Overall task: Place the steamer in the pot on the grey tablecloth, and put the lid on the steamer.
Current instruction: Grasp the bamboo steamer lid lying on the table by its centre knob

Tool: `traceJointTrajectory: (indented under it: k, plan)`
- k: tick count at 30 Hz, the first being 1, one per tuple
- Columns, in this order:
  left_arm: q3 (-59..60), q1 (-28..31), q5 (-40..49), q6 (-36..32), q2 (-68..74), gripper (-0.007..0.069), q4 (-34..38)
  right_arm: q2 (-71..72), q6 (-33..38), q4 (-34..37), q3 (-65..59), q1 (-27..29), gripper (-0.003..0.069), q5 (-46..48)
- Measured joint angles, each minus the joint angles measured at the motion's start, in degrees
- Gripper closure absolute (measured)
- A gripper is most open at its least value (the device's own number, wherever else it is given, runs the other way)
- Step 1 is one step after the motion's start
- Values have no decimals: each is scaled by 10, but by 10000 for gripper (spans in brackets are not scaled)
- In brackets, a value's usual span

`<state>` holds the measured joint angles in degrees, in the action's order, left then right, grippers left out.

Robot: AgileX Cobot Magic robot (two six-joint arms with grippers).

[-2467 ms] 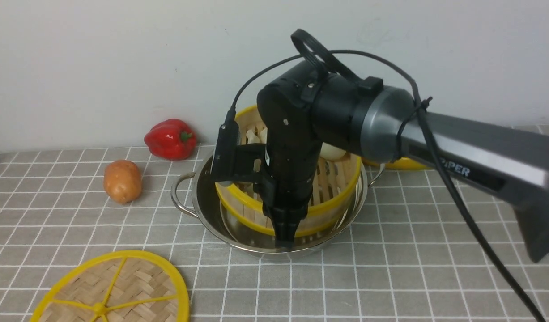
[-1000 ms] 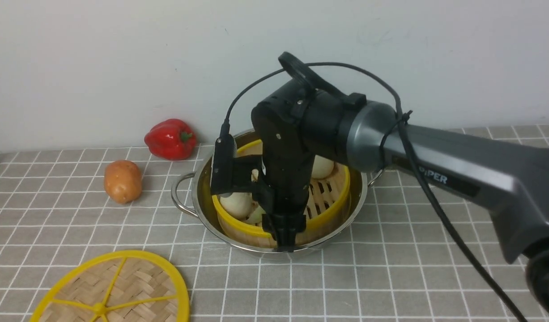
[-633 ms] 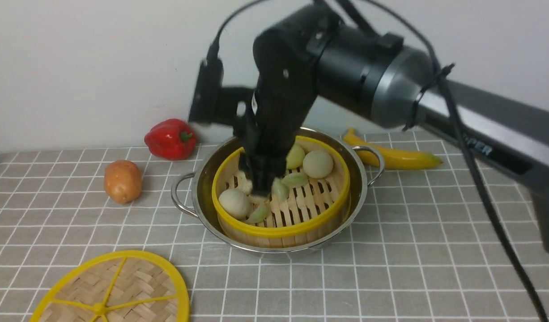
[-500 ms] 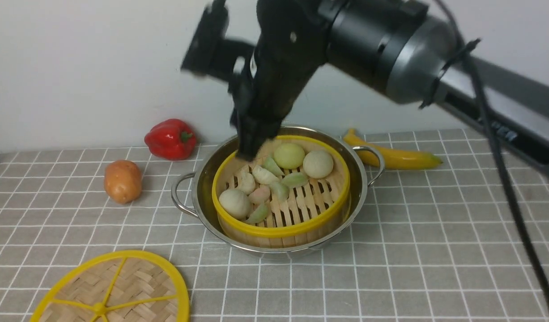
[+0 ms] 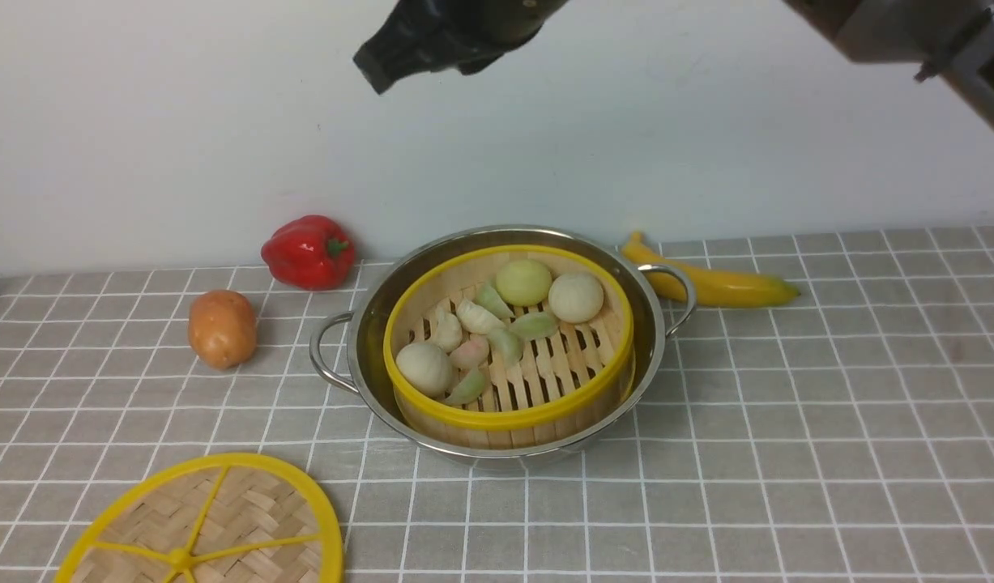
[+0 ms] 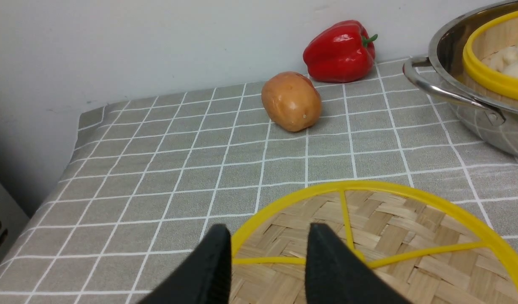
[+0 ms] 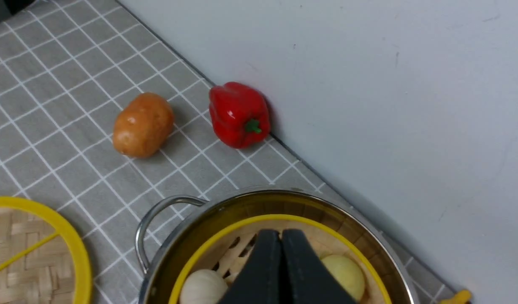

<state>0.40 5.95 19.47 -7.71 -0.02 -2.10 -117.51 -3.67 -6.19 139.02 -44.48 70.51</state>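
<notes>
The steamer (image 5: pixel 509 419), a bamboo basket with a yellow rim, sits inside the shiny pot (image 5: pixel 657 336) on the grey tablecloth (image 5: pixel 788 421). The lid (image 5: pixel 221 518), a flat woven disc with yellow spokes, lies on the cloth at the front left. My right gripper (image 5: pixel 377 74) hangs high above the pot with its jaws shut and empty; in the right wrist view it (image 7: pixel 281 234) is over the steamer (image 7: pixel 208 249). My left gripper (image 6: pixel 268 230) does not show in the front view. It is open, low over the lid (image 6: pixel 410 236), holding nothing.
Buns and dumplings (image 5: pixel 522 282) lie in the steamer. A red pepper (image 5: pixel 309 251) and a potato (image 5: pixel 221 328) sit left of the pot, a banana (image 5: pixel 707 283) behind it on the right. A wall runs along the back of the cloth.
My right gripper has let go of the steamer, which now rests in the pot. It has risen to the top of the front view and shut.
</notes>
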Motion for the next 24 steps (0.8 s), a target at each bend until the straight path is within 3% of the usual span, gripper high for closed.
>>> traceJointTrajectory:
  k: [11, 15, 24]
  plan:
    - [0, 0, 0, 0, 0, 382, 0, 29, -18, -52, -49, 22, 659, -1]
    - [0, 0, 0, 0, 0, 382, 0, 117, -46, -64, -173, 60, 655, -13]
    - [0, 0, 0, 0, 0, 381, 0, 445, -112, -76, -582, 221, 638, -195]
